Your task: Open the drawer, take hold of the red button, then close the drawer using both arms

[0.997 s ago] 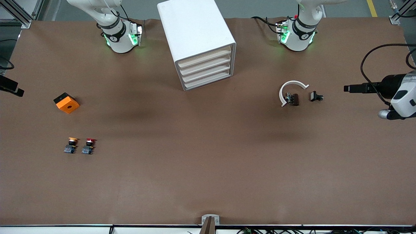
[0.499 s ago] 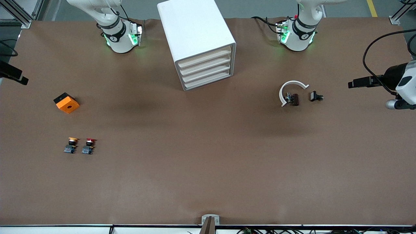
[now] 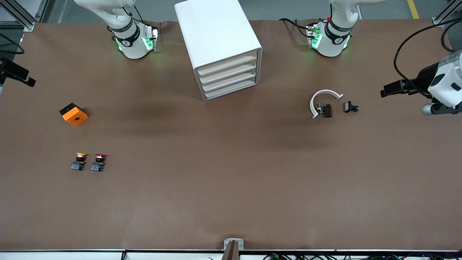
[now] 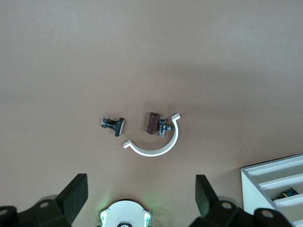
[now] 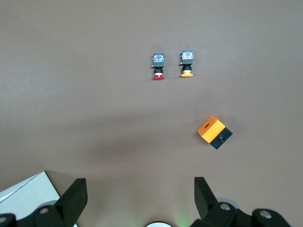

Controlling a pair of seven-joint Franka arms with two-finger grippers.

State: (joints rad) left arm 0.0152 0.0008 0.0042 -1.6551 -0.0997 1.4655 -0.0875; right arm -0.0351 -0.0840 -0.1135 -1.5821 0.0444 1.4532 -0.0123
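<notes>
The red-capped button (image 3: 99, 161) stands on the table toward the right arm's end, beside a yellow-capped button (image 3: 79, 161). It also shows in the right wrist view (image 5: 158, 67). The white drawer cabinet (image 3: 220, 47) stands between the arm bases, with all its drawers (image 3: 228, 77) shut. My right gripper (image 5: 139, 191) is open and empty, high over the table near the orange cube (image 5: 214, 132). My left gripper (image 4: 141, 189) is open and empty, high over the table near a white curved piece (image 4: 158, 144). Both arms' hands sit at the front view's side edges.
The orange cube (image 3: 74, 114) lies farther from the front camera than the buttons. Toward the left arm's end lie the white curved piece (image 3: 314, 112) and two small dark parts (image 3: 326, 110) (image 3: 351, 107). The cabinet's corner (image 4: 274, 187) shows in the left wrist view.
Both arms' hands at the front view's side edges have shifted upward in that view. Nothing on the table has moved, and the drawers stay shut.
</notes>
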